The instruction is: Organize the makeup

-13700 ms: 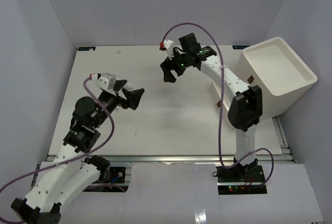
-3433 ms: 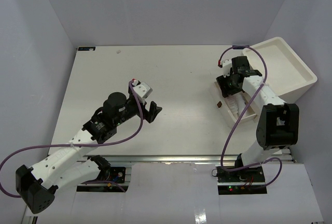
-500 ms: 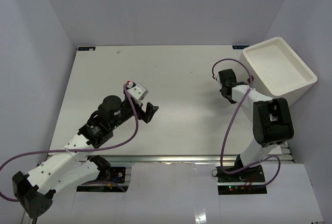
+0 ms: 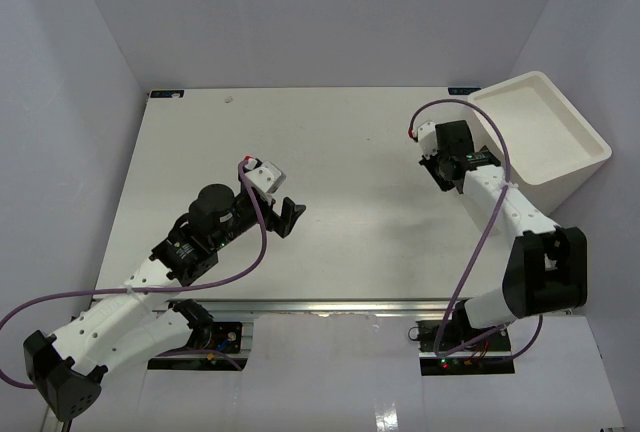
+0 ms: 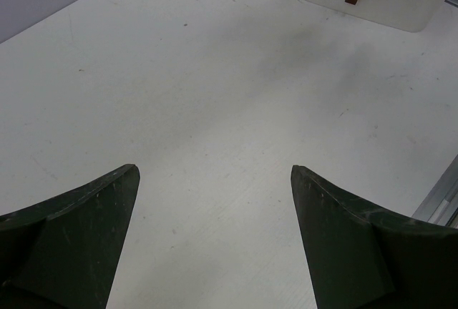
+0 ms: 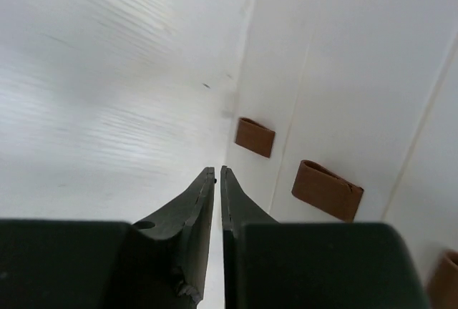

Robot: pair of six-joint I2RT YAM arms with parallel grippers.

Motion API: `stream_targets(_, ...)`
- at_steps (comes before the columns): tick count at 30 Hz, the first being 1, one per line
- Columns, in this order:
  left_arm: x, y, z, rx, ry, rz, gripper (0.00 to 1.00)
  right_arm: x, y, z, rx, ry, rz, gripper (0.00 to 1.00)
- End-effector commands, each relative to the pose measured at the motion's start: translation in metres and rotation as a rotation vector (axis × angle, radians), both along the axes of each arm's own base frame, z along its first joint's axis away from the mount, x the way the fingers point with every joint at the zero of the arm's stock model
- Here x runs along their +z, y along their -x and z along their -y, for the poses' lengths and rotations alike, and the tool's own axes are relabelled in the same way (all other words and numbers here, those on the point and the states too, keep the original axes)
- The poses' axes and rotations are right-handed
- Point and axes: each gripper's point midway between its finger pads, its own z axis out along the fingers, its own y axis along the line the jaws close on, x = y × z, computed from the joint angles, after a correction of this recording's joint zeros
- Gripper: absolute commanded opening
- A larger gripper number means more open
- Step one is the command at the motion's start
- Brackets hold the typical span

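**Two arms over a white table, with a bin at the far right corner**

Nearest, the left gripper [image 4: 289, 218] hangs over the table [image 4: 360, 142] left of centre. Its fingers are spread wide with nothing between them, and its pose is the same as half a second ago. A broad stretch of tabletop lies between it and the right gripper [image 4: 440, 174], which is well apart from it. The right gripper's fingers are pressed almost together and pinch nothing. They point at the foot of the white bin [image 4: 560, 184], just beside two brown tabs [image 6: 255, 137] on its wall; whether the tips touch the wall cannot be told. Since half a second ago the right arm has stretched out, with its elbow swung toward the table's right edge. The bin stands upright at the far right corner. The makeup cannot be seen in any view.
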Motion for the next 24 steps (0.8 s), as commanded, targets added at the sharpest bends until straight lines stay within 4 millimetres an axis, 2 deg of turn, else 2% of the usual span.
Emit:
stream_targets(1,0.002,-0.002,-0.003,0.015,0.005,0.020,0.98,0.085,0.014,-0.080,0.291,-0.384,0.127,0.17)
stream_targets(3,0.001,-0.002,-0.004,0.016,0.002,0.020,0.98,0.108,0.021,-0.090,0.336,-0.439,0.178,0.27)
stream_targets(4,0.001,-0.002,-0.004,0.020,0.004,0.020,0.98,0.119,0.026,-0.101,0.388,-0.492,0.194,0.32)
stream_targets(5,0.001,-0.002,-0.004,0.020,0.003,0.020,0.98,0.129,0.034,-0.110,0.429,-0.541,0.209,0.41)
stream_targets(6,0.001,-0.002,-0.004,0.019,0.003,0.019,0.98,0.138,0.041,-0.117,0.463,-0.582,0.223,0.53)
stream_targets(7,0.001,-0.002,-0.004,0.018,0.004,0.020,0.98,0.143,0.044,-0.120,0.476,-0.602,0.239,0.75)
stream_targets(8,0.001,-0.002,-0.004,0.017,0.004,0.020,0.98,0.147,0.046,-0.122,0.484,-0.623,0.252,0.90)
stream_targets(14,-0.001,-0.001,-0.002,0.006,0.005,0.017,0.98,0.153,0.058,-0.127,0.456,-0.717,0.263,0.90)
stream_targets(21,-0.009,-0.001,0.000,0.001,-0.003,-0.005,0.98,0.161,0.071,-0.115,0.446,-0.711,0.359,0.90)
stream_targets(24,-0.011,-0.002,-0.001,0.012,-0.010,-0.008,0.98,0.161,0.072,-0.105,0.382,-0.718,0.436,0.90)
